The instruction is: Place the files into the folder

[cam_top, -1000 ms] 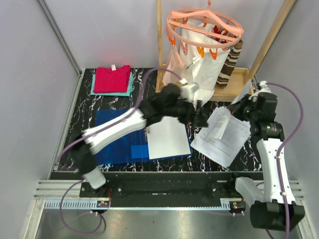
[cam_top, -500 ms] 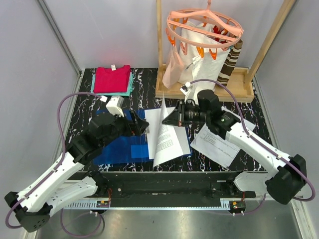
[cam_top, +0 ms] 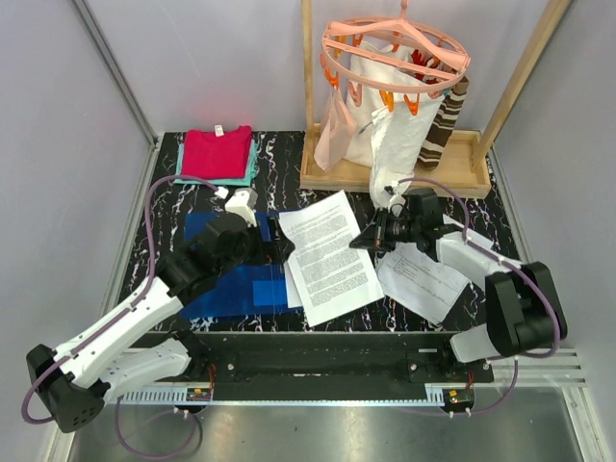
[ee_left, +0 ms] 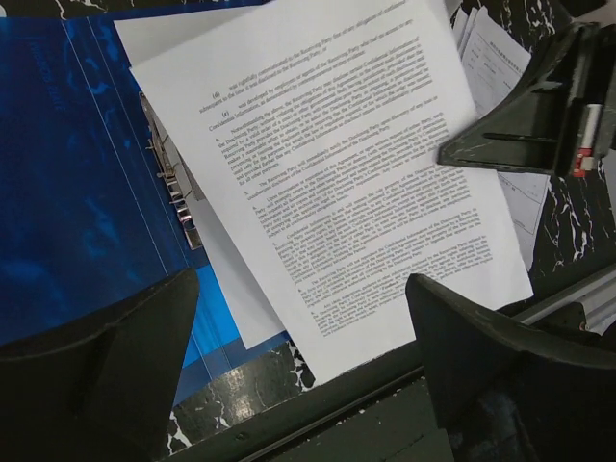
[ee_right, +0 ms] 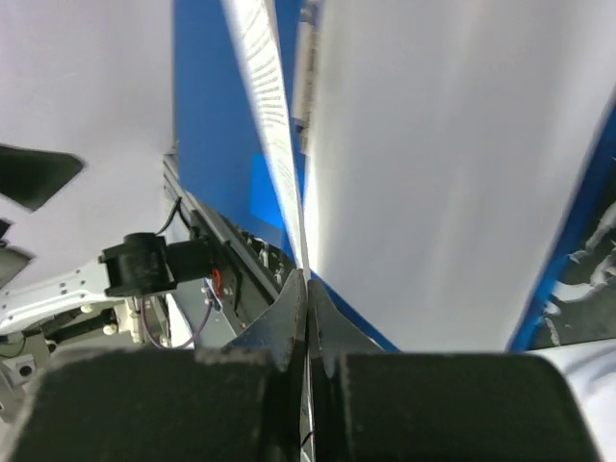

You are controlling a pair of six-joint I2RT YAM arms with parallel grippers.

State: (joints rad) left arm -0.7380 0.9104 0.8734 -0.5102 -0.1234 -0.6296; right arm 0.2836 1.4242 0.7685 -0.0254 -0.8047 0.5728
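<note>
The blue folder [cam_top: 231, 294] lies open on the left half of the table. A printed white file sheet [cam_top: 327, 255] is held tilted over its right part and sticks out past the folder's edge. My right gripper [cam_top: 366, 239] is shut on that sheet's right edge; the right wrist view shows the jaws [ee_right: 306, 289] pinching the sheet [ee_right: 274, 144] edge-on, over the folder [ee_right: 217, 125]. My left gripper [cam_top: 277, 246] is open and empty, well above the folder. Its wrist view shows the sheet [ee_left: 346, 183], the folder [ee_left: 67, 192], its ring clip [ee_left: 173, 188] and a blank sheet [ee_left: 231, 289] under it. More files [cam_top: 428, 279] lie at the right.
Red and teal folded cloths [cam_top: 217, 154] sit at the back left. A wooden rack [cam_top: 452, 168] with an orange peg hanger [cam_top: 395, 48] and white garments stands at the back right. The table's front rail [ee_left: 385, 414] lies just below the sheet.
The right gripper has tilted the sheet, held upright half a second ago, over the folder and drawn its edge to the right. The left arm has pulled back over the folder.
</note>
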